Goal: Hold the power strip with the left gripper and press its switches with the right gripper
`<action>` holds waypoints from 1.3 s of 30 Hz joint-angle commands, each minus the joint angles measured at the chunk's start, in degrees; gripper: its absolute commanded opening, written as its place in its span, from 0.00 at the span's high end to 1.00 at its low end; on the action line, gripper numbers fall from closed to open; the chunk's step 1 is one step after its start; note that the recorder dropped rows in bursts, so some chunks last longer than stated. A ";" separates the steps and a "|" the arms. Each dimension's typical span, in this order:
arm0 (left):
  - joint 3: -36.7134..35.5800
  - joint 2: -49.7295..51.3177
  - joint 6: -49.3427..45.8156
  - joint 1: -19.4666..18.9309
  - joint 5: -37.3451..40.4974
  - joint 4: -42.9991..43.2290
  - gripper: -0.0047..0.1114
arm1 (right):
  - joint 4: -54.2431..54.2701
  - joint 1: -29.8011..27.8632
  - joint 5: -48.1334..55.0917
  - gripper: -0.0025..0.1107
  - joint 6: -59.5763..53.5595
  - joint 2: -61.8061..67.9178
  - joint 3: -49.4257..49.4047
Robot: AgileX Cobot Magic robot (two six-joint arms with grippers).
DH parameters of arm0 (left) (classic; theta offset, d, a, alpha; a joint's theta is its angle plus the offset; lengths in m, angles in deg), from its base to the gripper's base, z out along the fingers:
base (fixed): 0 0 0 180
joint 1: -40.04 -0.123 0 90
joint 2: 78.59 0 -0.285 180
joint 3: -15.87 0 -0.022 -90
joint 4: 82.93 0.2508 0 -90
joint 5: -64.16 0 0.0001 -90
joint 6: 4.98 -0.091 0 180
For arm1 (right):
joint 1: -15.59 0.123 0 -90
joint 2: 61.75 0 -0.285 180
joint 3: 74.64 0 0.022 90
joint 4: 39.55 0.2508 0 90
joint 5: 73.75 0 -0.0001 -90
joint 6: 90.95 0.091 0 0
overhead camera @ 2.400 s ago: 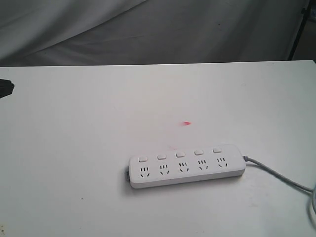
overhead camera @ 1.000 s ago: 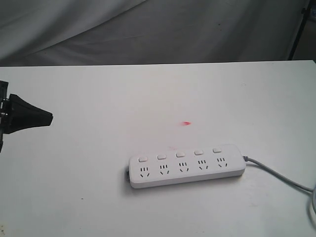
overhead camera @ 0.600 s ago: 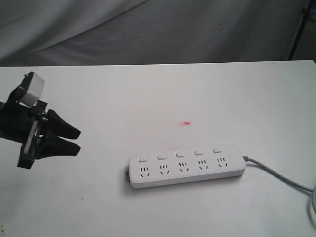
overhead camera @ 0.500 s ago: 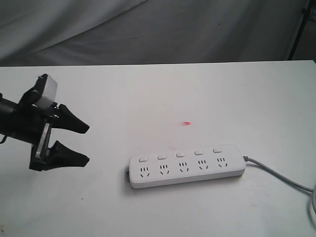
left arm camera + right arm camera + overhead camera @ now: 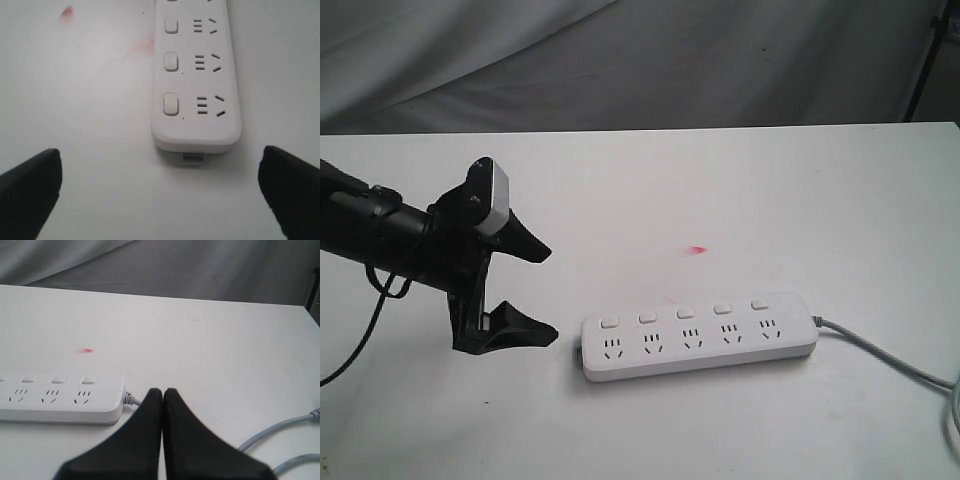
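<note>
White table (image 5: 770, 190) under everything, grey cloth (image 5: 670, 60) hung behind its far edge. On the left, thick black arm (image 5: 380, 235) reaching rightward, ending in the left gripper (image 5: 551, 295): jaws spread wide, empty, just left of the strip's left end and not touching it. Right of centre and toward the near side, the power strip (image 5: 698, 336) lying flat, long axis left to right, right end slightly farther than the left. Grey cord (image 5: 890, 358) leaving the right end toward the near right. Its switches (image 5: 685, 313) in a row along the far side of the sockets. Small red mark (image 5: 697, 250) beyond the strip. Seen only in the right wrist view, the right (image 5: 163, 391): fingers pressed together, holding nothing, well back from the cord end.
</note>
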 commanded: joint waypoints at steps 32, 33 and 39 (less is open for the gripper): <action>3.65 12.25 -0.10 11.52 -5.59 -5.05 0.06 | -0.32 -0.12 -0.22 0.98 -0.18 -0.26 -0.19; 3.65 12.25 -0.10 12.22 -6.78 -4.37 0.06 | -0.32 -0.12 -0.22 0.98 -0.18 -0.26 -0.19; 3.65 12.25 -0.10 12.86 -7.59 -3.88 0.06 | -0.32 -0.12 -0.22 0.98 -0.18 -0.26 -0.19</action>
